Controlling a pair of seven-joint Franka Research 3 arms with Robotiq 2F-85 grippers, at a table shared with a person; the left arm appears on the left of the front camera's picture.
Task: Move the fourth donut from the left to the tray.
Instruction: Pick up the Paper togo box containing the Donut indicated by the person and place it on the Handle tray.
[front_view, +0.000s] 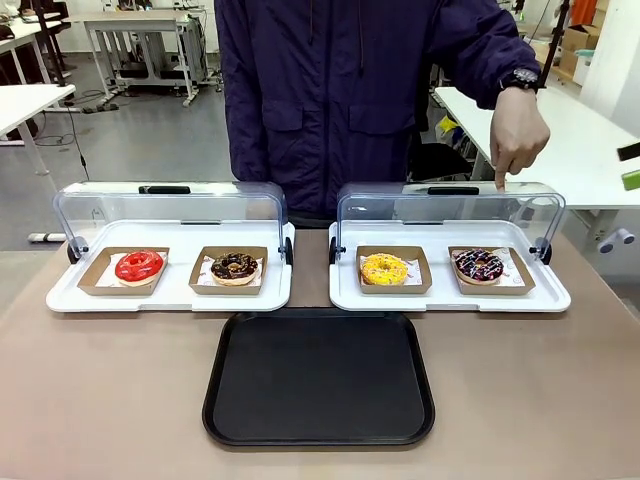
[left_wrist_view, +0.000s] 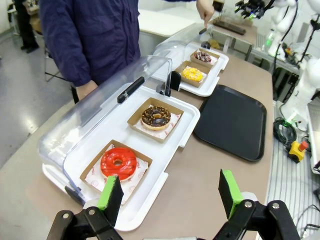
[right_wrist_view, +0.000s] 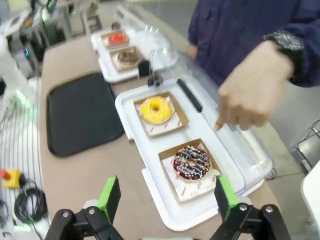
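The right gripper (right_wrist_view: 167, 194) was wide open and held nothing. The left gripper (left_wrist_view: 172, 192) was open and empty too. The best way was to come down straight and pinch the brown holder (right_wrist_view: 165, 156) by its sides, not the soft icing. The fourth donut (right_wrist_view: 191, 162) sat in that holder at twelve o'clock, near the right gripper but not touching. The tray (right_wrist_view: 80, 112) lay at ten o'clock.

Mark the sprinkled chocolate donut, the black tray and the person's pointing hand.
sprinkled chocolate donut (front_view: 467, 266), front view, glazed ring.
black tray (front_view: 318, 378), front view, bare floor.
pointing hand (front_view: 518, 133), front view, its back.
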